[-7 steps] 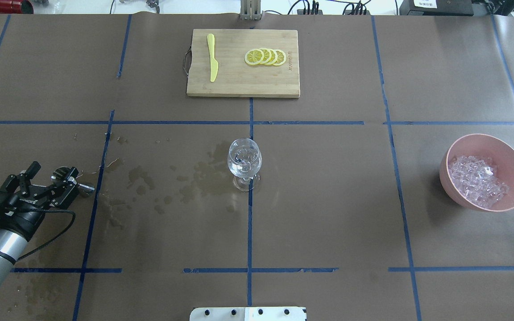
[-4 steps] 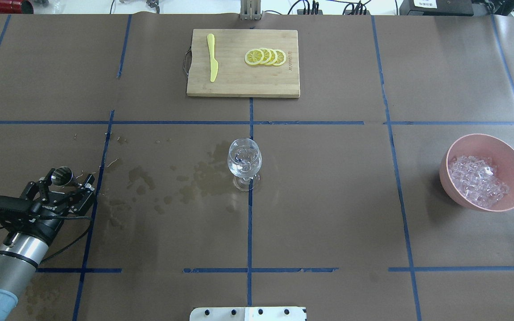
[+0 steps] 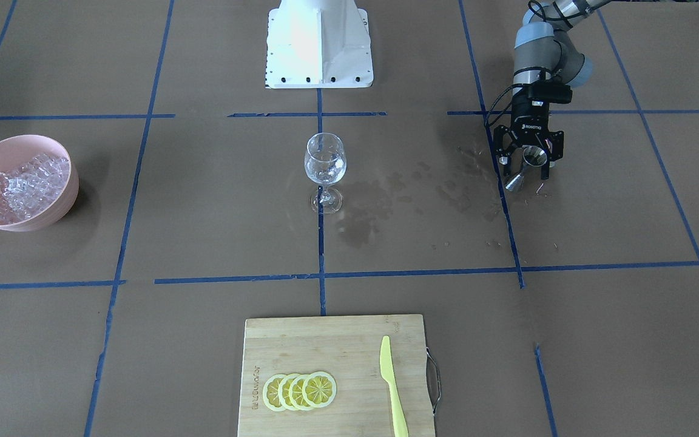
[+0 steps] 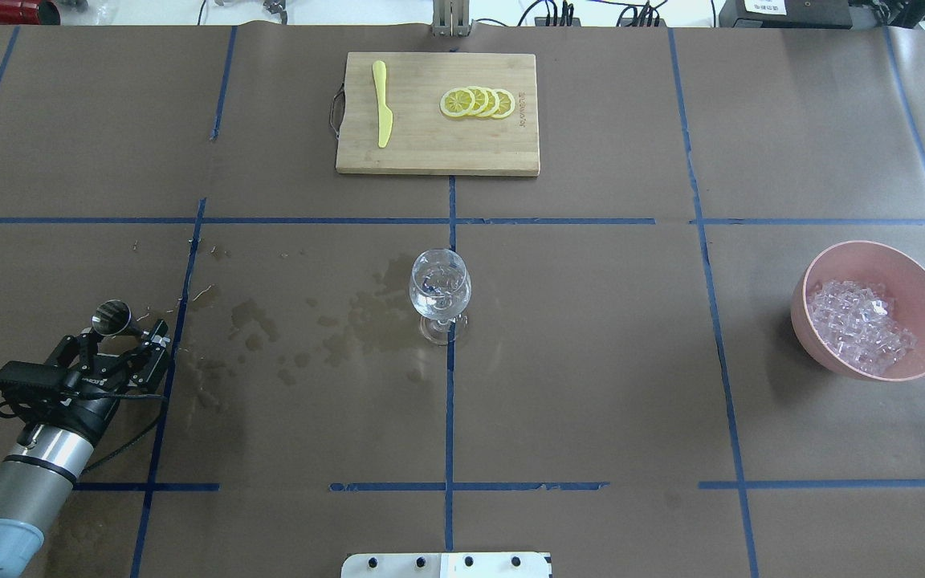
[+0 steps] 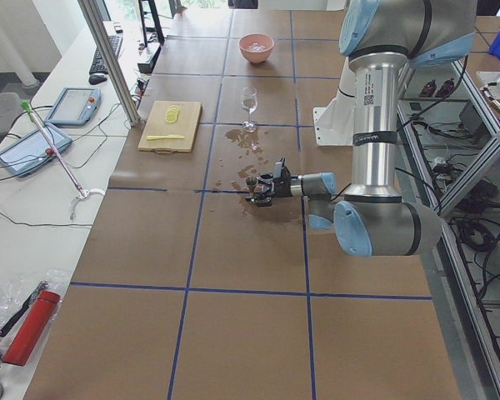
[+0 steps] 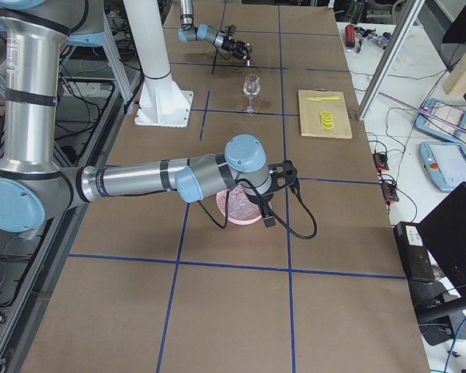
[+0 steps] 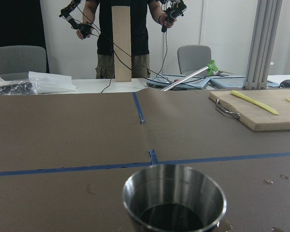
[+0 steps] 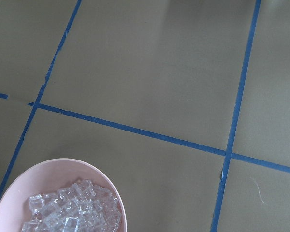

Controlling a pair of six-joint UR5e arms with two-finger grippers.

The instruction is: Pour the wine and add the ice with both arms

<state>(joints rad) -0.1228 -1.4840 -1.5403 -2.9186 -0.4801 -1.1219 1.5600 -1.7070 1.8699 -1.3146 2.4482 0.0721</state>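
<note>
**Left arm at the turn from reaching to grasping.** You had the left gripper (image 4: pixel 127 331), at the lower left of the overhead frame, wide open about a steel jigger (image 4: pixel 112 316). The jigger stood upright, mouth up, and whether it rested on the paper could not be told. The wine (image 4: pixel 437 299) sat as a little clear liquid in the upright wine glass (image 4: pixel 439 277) at mid-frame, well apart from that gripper and to its right, with dark wet stains (image 4: pixel 350 321) on the paper between them. The ice (image 4: pixel 860 325) lay heaped in a pink bowl (image 4: pixel 916 281) near the right edge of the same frame, well apart from the glass. The right gripper (image 6: pixel 273 190) showed only in the right-side view, above the bowl, and it was wide open. In the right wrist view the bowl filled the lower left corner, so the heap lay off to one side of the pincer rather than under it. Judged from this, pouring looked unfinished. Your next move would be to close the left gripper on the jigger.
</note>
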